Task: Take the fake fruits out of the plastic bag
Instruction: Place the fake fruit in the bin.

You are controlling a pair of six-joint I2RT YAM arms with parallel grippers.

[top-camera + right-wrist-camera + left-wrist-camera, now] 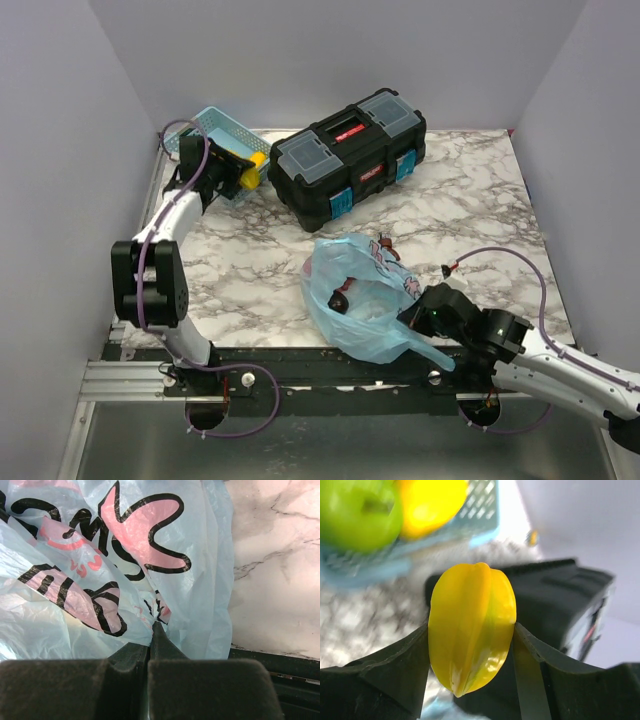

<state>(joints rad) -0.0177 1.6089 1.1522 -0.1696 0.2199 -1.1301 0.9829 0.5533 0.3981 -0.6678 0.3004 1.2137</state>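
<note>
Fake fruits are in two places at this moment. One, a yellow star fruit (472, 630), is clamped between the two fingers of the left claw (240, 172). It is held off the table at the far left, just beside the near corner of the light-blue basket (205, 128). Two more lie side by side in that basket: a green fruit (359, 511) and a yellow-orange fruit (432, 502).

The plastic bag (362, 300) sits slumped on the marble table (480, 200) at the near edge, right of centre and well apart from the basket. A dark red shape (341, 300) shows in its mouth. It is probably another fruit, though it is too small to be sure. The right claw (153, 635) is closed tight on a fold of the bag's thin film at its right side. A black toolbox (350, 155) stands at the back, between basket and bag.

The step in hand looks like the drop-off: a fruit is out of the bag and poised by the basket. The next move calls for bringing the star fruit squarely over the basket's open top, beside the two already there. The fingers would then spread to let it fall. I cannot tell from these views whether it is already past the rim, so letting go here might drop it on the table. After that the left claw would need to go to the bag's mouth, which the right claw's pinch should keep steady. The bag does not look empty yet.
</note>
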